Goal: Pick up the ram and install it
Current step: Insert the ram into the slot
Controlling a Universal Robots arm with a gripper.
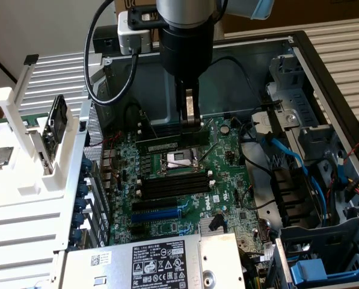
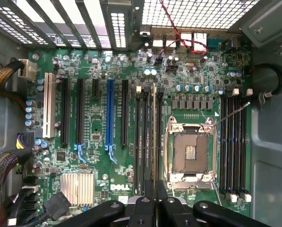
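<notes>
Exterior view. Open case (image 1: 323, 72) lying flat, board (image 1: 227, 198) facing up. White rack (image 1: 23, 180) outside the case at 9 o'clock. Power supply (image 1: 149, 259) at 6 o'clock, label up. Arm (image 1: 185, 36) comes straight down from 12 o'clock over the middle of the board.

Board layout, exterior view: socket (image 1: 180, 160) near centre, cover frame open and contacts bare. Black slots (image 1: 173, 185) with white end clips just at 6 o'clock of the socket. Blue slot (image 1: 158, 214) further out toward 6 o'clock.

Gripper (image 1: 190, 123): jaws nearly closed, pinching the ram (image 1: 167, 144) at its upper edge, a little toward the 3 o'clock end. The ram hangs level on its long edge, label side to the camera, parallel to the slots. It shows across the 12 o'clock rim of the socket, raised off the board and apart from the slots.

Wrist view. Gripper (image 2: 155, 201) fingers (image 2: 145, 205) close together on the ram (image 2: 154, 137), seen edge-on as a thin pale line. That line falls over the slots (image 2: 141, 142) between the blue slot (image 2: 110, 113) and the socket (image 2: 190, 153), on the socket's side of that bank. Cannot tell which slot it is over. Finned heatsink (image 2: 77, 188) sits near the blue slot's end.
</notes>
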